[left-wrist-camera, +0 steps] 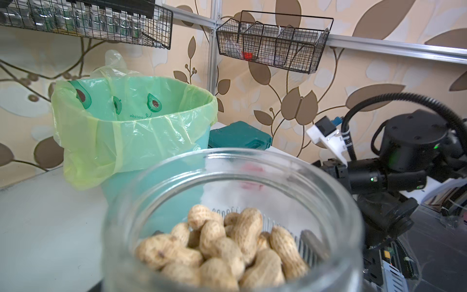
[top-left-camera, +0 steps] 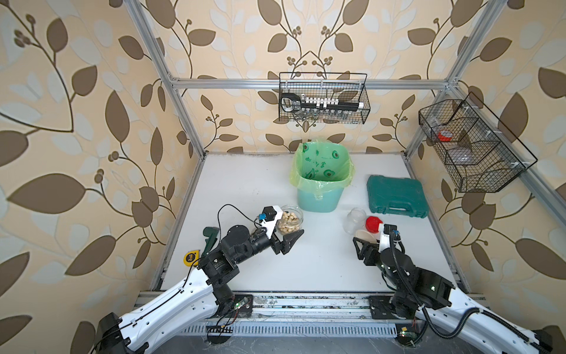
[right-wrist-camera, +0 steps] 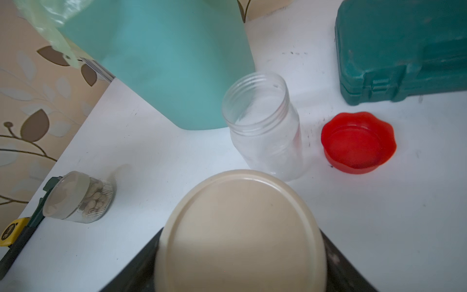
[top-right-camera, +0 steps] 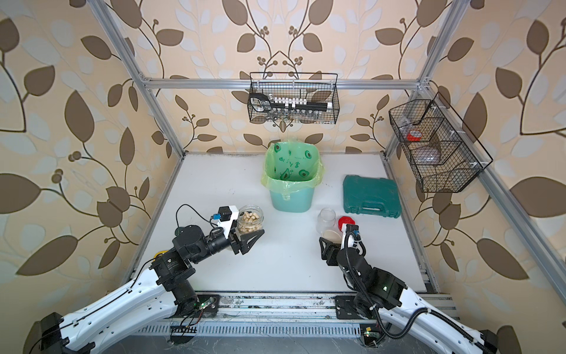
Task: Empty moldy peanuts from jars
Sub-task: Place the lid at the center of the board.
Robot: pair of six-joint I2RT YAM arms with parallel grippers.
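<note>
Glass open jar [top-left-camera: 289, 222] of moldy peanuts [left-wrist-camera: 222, 247] sits clamped in L left gripper [top-left-camera: 286, 231], near bin [top-left-camera: 318, 200]; right gripper [top-left-camera: 366, 239] pinches beige lid [right-wrist-camera: 240, 232]. Carry over bin rim w/ mouth level, then tip slowly.

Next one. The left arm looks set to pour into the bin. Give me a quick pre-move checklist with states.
1. Lid: the open jar is uncapped: ok.
2. Grip: the left gripper is closed on the open jar: ok.
3. Contents: the peanuts are inside it: ok.
4. Target: the bin is lined, with its mouth unobstructed: ok.
5. Position: the open jar is beside the bin, not over its mouth: not ok.
6. Other arm: the right gripper holds the beige lid, away from the bin: ok.
</note>
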